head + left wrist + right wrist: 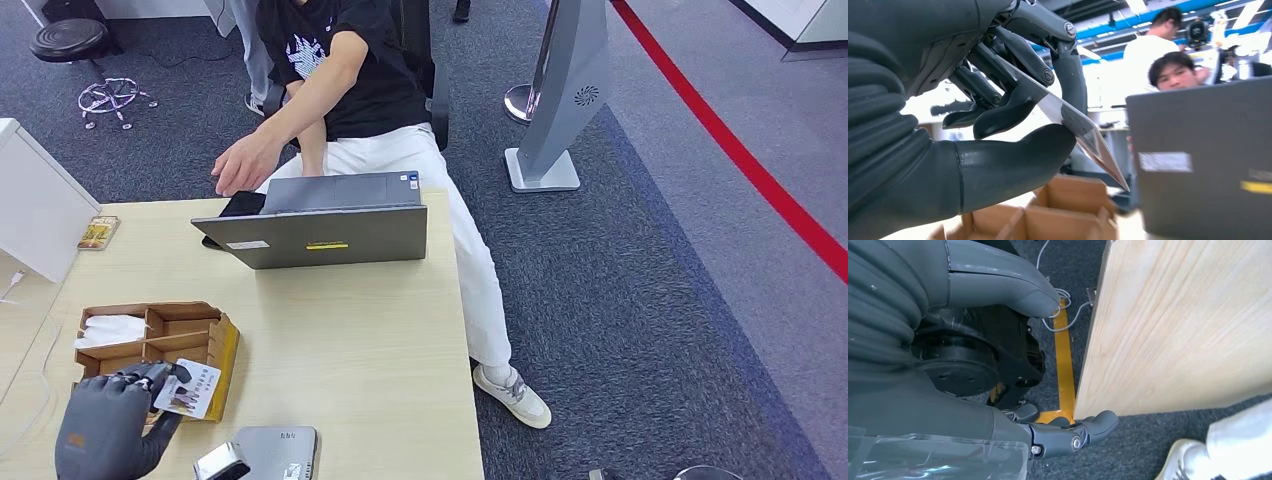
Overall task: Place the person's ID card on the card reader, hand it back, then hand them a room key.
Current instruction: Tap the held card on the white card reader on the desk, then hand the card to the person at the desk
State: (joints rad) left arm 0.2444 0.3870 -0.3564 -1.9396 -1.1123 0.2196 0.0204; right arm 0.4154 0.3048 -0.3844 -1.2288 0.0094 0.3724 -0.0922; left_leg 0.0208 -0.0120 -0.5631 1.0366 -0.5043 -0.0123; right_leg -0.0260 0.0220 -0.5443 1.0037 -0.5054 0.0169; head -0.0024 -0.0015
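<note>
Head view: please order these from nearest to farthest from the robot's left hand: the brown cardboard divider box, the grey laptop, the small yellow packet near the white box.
1. Brown cardboard divider box, directly beside the left hand.
2. Grey laptop, at the table's middle, before the person.
3. Small yellow packet, at the far left edge; its gap from the laptop is modest.

Open laptop (325, 232) blocks the tabletop (370, 340) toward the person (345, 75).

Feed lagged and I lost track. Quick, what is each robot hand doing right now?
Left robot hand: holding a card, pinched between thumb and fingers.
Right robot hand: hanging beside the table, holding nothing, fingers apart.
</note>
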